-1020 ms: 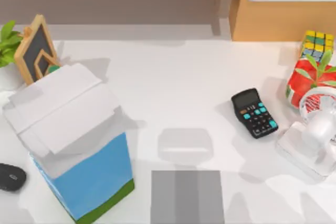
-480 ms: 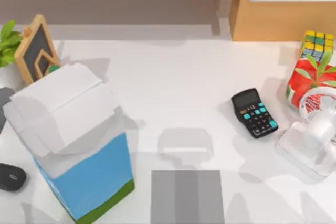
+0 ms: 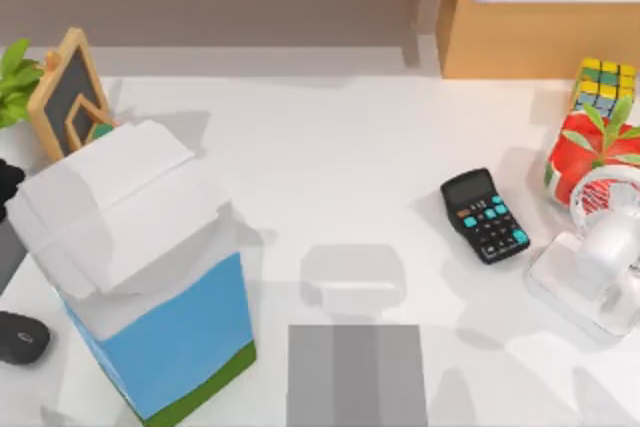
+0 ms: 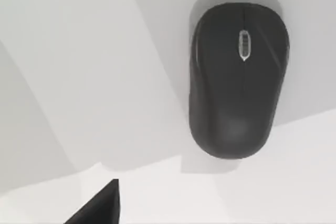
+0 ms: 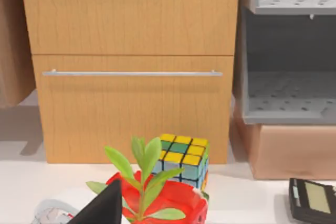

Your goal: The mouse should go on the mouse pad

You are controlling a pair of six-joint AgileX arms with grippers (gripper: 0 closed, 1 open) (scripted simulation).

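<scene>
Top view: mouse [image 3: 22, 337] at table's left edge, long axis left-right; jaws' state indiscernible.

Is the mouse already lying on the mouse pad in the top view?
No, the mouse lies on the bare table at the left edge, far from the mouse pad at the bottom centre.

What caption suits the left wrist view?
Glossy black oval mouse lying on the white table, seen from directly above.
</scene>
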